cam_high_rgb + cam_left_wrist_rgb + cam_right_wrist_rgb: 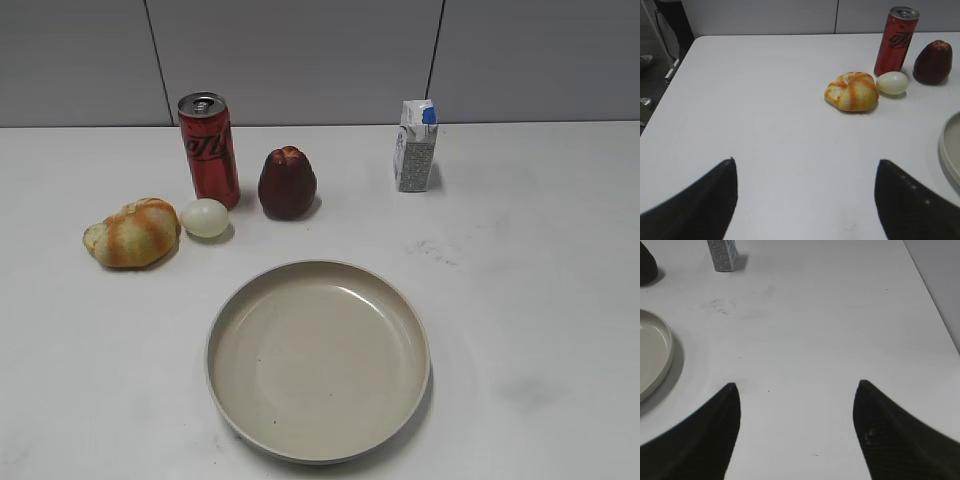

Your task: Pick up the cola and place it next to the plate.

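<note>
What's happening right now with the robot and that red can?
Both jaws open, empty, off the table. Cola upright at the back, untouched, well apart from plate. Egg and dark red fruit stand close beside the can; plate's surroundings bare.

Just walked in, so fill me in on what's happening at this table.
Nothing is being handled yet. The cola stands upright at the back of the table, beside an egg, a bread roll and a dark red fruit, with a small carton further right. The plate sits empty in front, well apart from the cola. The left gripper and right gripper hover over bare table, jaws open, holding nothing.
</note>
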Available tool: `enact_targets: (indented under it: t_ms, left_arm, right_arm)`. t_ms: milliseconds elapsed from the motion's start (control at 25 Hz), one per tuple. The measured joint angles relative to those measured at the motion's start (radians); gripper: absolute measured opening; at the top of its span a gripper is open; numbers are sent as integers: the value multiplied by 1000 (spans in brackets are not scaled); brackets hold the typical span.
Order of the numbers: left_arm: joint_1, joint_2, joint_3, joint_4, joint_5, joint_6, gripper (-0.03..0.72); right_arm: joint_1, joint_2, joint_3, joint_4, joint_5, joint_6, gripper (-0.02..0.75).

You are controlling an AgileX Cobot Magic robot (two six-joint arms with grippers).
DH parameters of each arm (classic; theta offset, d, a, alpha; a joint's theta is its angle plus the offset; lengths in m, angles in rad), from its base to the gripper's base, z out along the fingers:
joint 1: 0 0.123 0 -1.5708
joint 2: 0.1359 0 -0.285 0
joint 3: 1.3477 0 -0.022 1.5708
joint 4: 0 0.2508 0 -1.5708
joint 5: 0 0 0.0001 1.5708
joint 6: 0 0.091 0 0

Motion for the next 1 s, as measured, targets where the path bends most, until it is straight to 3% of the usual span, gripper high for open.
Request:
enact_targets:
  t_ms: [720,1000]
  left_arm:
    - [0,4,-7,-22,-13,0,609]
    - [0,224,-86,-41,-363,0,608]
  right_arm:
    - [0,0,0,0,0,0,535]
    - [0,0,0,0,0,0,535]
